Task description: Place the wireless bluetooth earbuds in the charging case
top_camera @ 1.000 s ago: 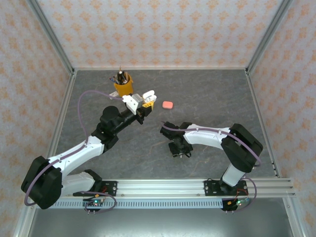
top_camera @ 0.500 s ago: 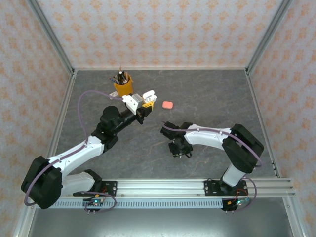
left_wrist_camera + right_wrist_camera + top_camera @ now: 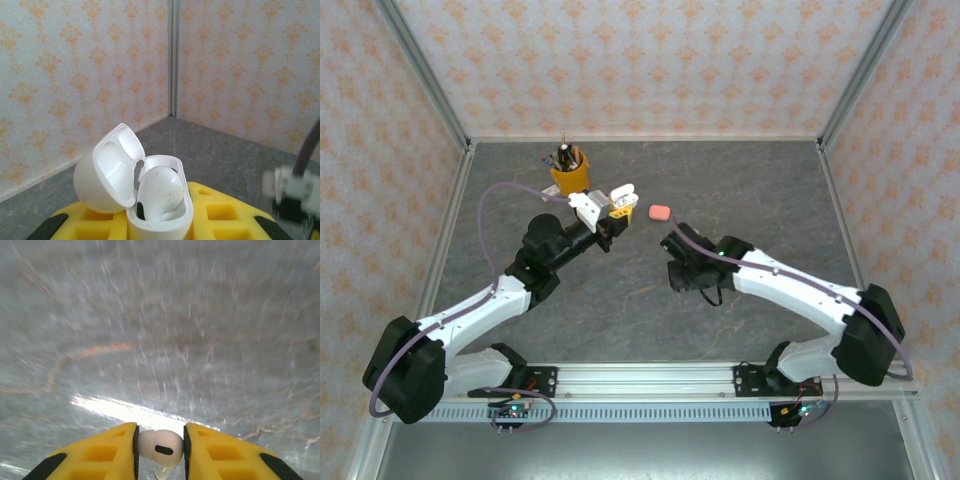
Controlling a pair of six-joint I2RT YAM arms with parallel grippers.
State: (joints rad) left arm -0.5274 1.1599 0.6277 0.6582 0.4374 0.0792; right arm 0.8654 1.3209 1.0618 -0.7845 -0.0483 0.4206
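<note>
Right end effector (image 3: 160, 439) advanced, gripping rounded earbud (image 3: 158, 446)

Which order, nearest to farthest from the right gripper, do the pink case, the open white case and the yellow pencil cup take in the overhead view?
1. pink case, just beyond the right gripper holding a white earbud.
2. open white case, farther left, in the left gripper.
3. yellow pencil cup, farthest, back left.

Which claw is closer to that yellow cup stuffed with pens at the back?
Left. The left gripper, holding an open white charging case, sits just right of the yellow pen cup. The right gripper, pinching a white earbud, is much farther off to the right.
</note>
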